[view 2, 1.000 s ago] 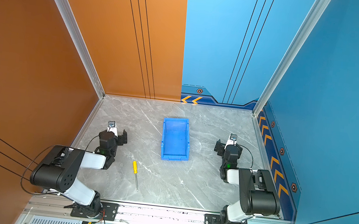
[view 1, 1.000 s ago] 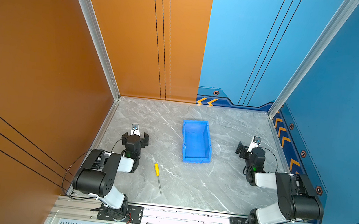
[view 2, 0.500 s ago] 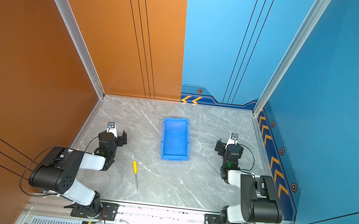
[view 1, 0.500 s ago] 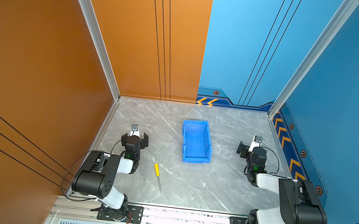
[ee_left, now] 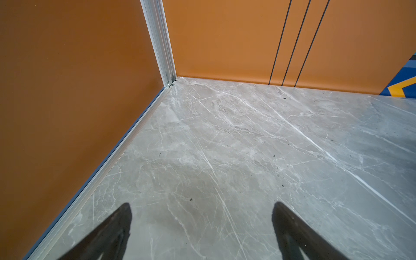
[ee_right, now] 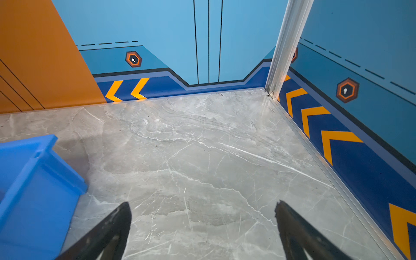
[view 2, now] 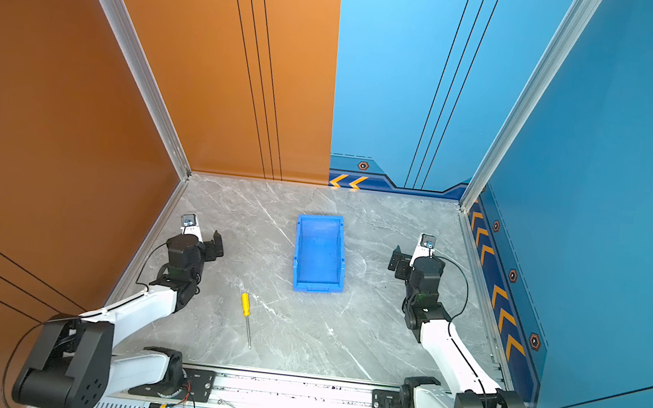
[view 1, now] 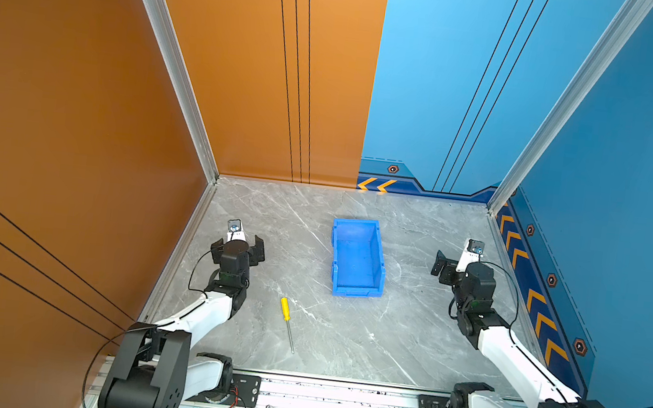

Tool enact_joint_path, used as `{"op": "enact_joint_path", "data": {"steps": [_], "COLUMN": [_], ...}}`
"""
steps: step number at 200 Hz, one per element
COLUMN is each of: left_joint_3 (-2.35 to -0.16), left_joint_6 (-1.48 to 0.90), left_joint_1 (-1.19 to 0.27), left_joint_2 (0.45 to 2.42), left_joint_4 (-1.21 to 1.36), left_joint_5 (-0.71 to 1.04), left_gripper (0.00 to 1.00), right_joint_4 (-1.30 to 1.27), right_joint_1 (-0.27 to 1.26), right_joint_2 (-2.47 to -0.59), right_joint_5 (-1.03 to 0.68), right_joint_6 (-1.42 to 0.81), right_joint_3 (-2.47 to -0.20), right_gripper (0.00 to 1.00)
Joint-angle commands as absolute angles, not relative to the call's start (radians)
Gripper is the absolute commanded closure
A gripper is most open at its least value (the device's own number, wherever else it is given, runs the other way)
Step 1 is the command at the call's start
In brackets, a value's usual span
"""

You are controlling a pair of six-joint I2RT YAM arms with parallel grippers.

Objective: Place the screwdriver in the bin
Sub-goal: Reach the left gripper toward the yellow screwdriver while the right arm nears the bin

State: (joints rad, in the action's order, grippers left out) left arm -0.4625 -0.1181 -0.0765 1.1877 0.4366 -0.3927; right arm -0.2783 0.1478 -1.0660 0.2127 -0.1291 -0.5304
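Note:
The screwdriver (view 1: 288,326) (view 2: 247,321) lies flat on the marble table, yellow handle toward the bin and thin shaft toward the front edge. The blue bin (view 1: 333,256) (view 2: 296,252) stands empty mid-table, low lip facing front; one corner of the bin (ee_right: 33,180) shows in the right wrist view. My left gripper (view 1: 238,245) (view 2: 199,241) (ee_left: 202,206) hovers open near the orange wall, left of the screwdriver and slightly farther back. My right gripper (view 1: 460,266) (view 2: 414,261) (ee_right: 202,204) is open to the right of the bin. Both hold nothing.
Orange walls (view 1: 72,142) close the left and back left, blue walls (view 1: 630,206) the back right and right. An aluminium rail (view 1: 336,398) carrying the arm bases runs along the front edge.
The elbows of both arms have swung toward the front edge, the right one first. The grippers have shifted only slightly outward. Screwdriver and bin have not moved.

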Motion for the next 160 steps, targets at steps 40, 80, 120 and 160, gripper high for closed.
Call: {"op": "enact_joint_path", "data": {"steps": [40,80,120,160], "left_joint_3": [-0.636,-0.765,-0.868,-0.922], "left_joint_6": [-0.265,-0.387,-0.492,-0.565], "left_joint_1": [-0.079,-0.106,-0.135,-0.197], "left_joint_2": [1.103,1.088,1.090,1.148], "left_joint_4": [-0.019,-0.364,-0.591,-0.728], "left_joint_5": [-0.217,-0.177,-0.103,-0.033], "left_gripper": [0.02,0.02,0.02,0.02], "right_joint_4": [0.266,0.336,0.305,0.269], "right_joint_1": [0.273,0.419,0.616,0.772], "right_joint_2": [-1.070,-1.115,-1.076,-1.065], "right_joint_5": [0.262,0.158,0.067,-0.052], "right_joint_6": [-0.260,-0.149,-0.077,-0.050], "right_joint_3": [-0.791,-0.844,-0.859,-0.880], "right_gripper": [0.00,0.00,0.00,0.00]}}
